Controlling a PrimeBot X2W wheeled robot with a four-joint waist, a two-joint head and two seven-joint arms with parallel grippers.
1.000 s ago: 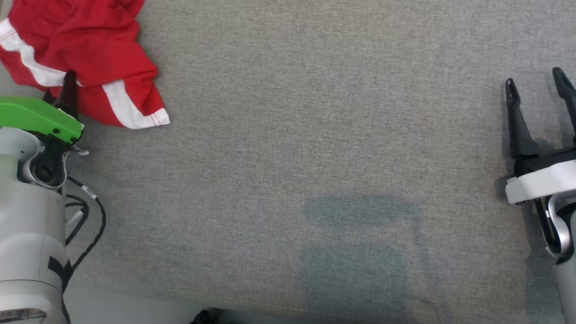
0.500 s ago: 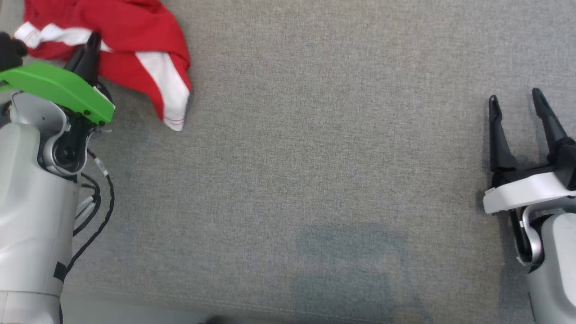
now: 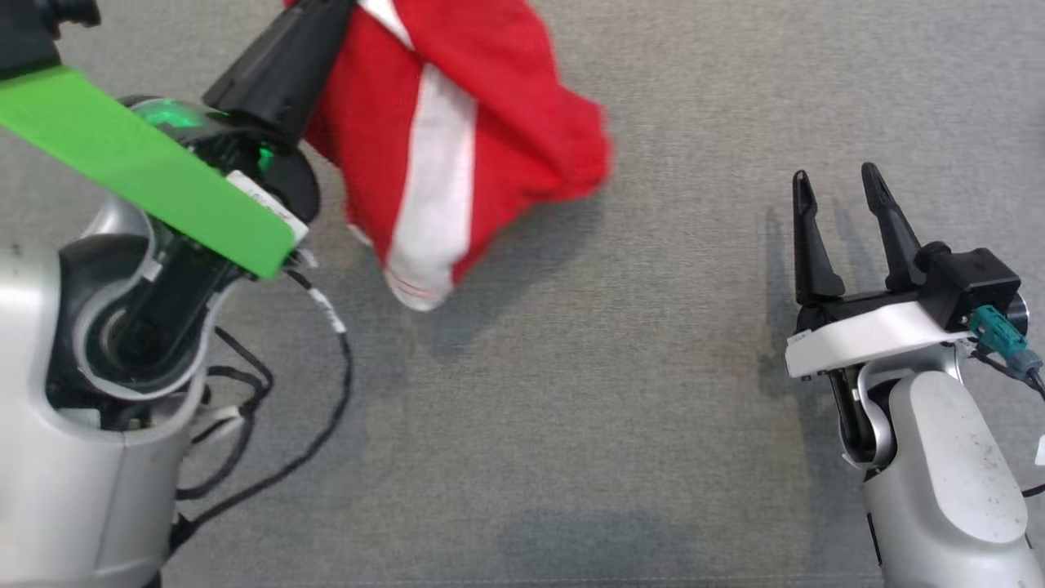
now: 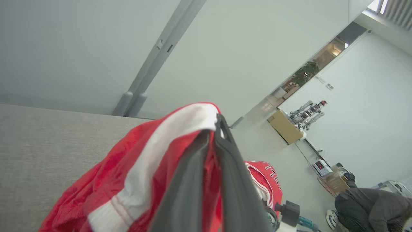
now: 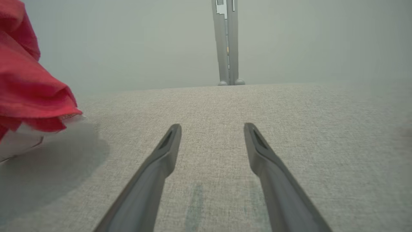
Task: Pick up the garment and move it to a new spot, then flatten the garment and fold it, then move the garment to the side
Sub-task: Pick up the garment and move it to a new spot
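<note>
nearest the robot, the pale grey left forearm [image 3: 82, 457] rises at the lower left of the head view, with loose black cables [image 3: 314, 425] trailing beside it and a bright green flat plate [image 3: 147, 163] slanting across its wrist. at the lower right is the pale grey right forearm [image 3: 939, 465], with a small teal connector [image 3: 1000, 331] at its wrist.

the right gripper [image 3: 834, 175] is over the grey woven fabric surface [image 3: 571, 367], its two long dark fingers spread apart with nothing between them. in the right wrist view the right gripper [image 5: 211, 127] has bare cloth in its gap.

farther out, the left gripper [image 4: 213, 129] has its fingers pressed together on the red garment with a broad white stripe [image 3: 490, 122], pinching a fold near the white band. the garment hangs from that grip in a bunched drape at the upper middle-left of the surface, well apart from the right gripper, and casts a shadow below itself. whether its lower white hem touches the surface i cannot tell.

beyond the surface's far edge stand a plain pale wall [image 5: 128, 42] and a narrow grey upright post [image 5: 228, 42].
</note>
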